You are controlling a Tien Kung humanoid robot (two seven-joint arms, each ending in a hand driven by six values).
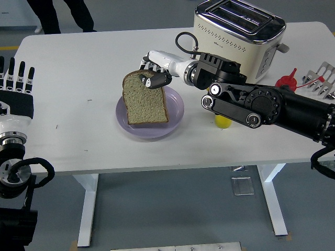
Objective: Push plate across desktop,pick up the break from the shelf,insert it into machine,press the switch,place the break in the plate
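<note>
Bread slice (pixel 145 101) over purple plate (pixel 177 112)

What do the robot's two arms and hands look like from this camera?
The right arm is chunky black links with round silver joint caps, a black cable looped near the wrist, and a white forearm shell leading to the right hand, which has black fingers. The left hand has black segmented fingers above a white and silver wrist.
</note>
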